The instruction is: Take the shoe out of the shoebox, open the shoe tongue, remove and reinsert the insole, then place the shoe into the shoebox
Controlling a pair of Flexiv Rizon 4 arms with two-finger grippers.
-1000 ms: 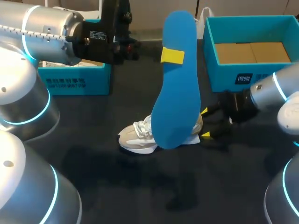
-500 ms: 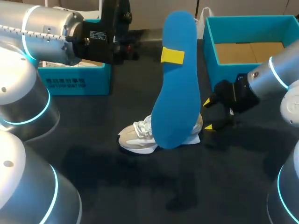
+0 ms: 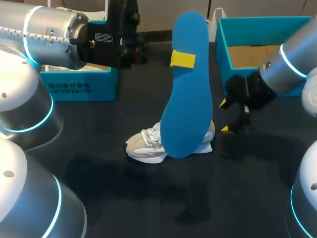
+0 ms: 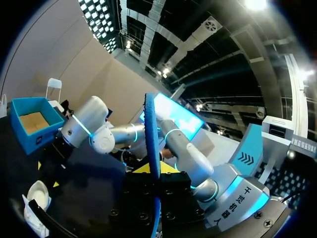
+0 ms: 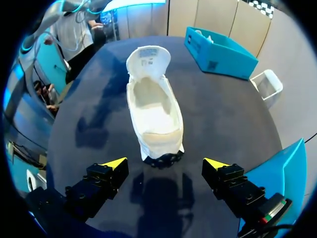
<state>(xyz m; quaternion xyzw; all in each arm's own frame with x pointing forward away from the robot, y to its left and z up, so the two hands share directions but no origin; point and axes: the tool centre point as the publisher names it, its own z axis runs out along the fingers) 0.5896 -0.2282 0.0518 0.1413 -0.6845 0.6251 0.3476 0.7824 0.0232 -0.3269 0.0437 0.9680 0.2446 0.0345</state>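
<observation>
A pale shoe (image 3: 144, 145) is sitting on its sole at the middle of the dark table (image 3: 148, 208). Its long axis is running left to right, with the toe pointing left and a touch nearer and the heel pointing right. Seen from the right wrist camera, its tongue (image 5: 147, 58) is standing pulled open toward the toe, baring the pale inside.

Just right of the heel, the right gripper (image 3: 224, 116) is hanging with its yellow-tipped fingers spread wide and gripping nothing. The heel is facing the gap between them, apart from both.

Over the shoe, the left gripper (image 4: 151, 171) is clamping the blue insole (image 3: 188, 99), its fingers pressing on both faces. The insole is being held off the table with its long axis running near to far. Its broad forefoot end is lying over the shoe and its narrow heel end is pointing at the far edge. From the left wrist camera it is showing edge-on, sticking out along the fingers.

Farther back, the open teal shoebox (image 3: 262, 21) is sitting at the far right with its brown cardboard floor showing. The right arm (image 3: 292, 64) is crossing its near wall. A second teal box (image 3: 79, 85) is sitting at the far left, partly under the left arm (image 3: 49, 29).
</observation>
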